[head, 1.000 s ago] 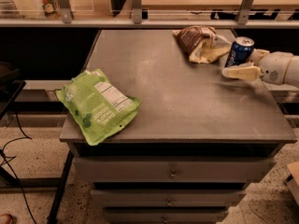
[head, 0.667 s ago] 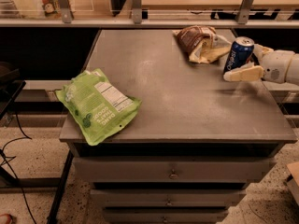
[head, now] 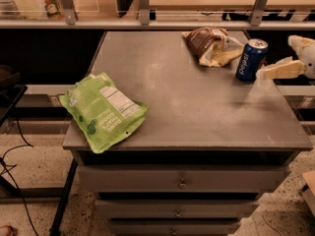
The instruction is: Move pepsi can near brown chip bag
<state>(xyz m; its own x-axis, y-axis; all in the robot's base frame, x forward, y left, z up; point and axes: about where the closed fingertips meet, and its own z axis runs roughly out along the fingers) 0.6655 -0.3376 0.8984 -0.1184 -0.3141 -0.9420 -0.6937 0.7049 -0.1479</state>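
The pepsi can [head: 250, 59], dark blue with white lettering and a silver top, stands upright at the far right of the grey tabletop [head: 197, 107]. It stands right beside the brown chip bag [head: 208, 44], a wrinkled brown and cream-yellow bag lying just to its left, and it touches or nearly touches the bag. My gripper [head: 275, 58] is at the right edge of the view, just right of the can and clear of it. It is open and empty, with one cream finger [head: 278, 70] pointing toward the can.
A larger bright green bag with a white label [head: 102, 109] lies at the table's front left corner. The table has drawers below [head: 182, 183]. A rail and shelf [head: 142, 14] run behind it. Cables lie on the floor at left.
My gripper has drawn back to the right, away from the can. The can stands where it was, beside the brown bag.
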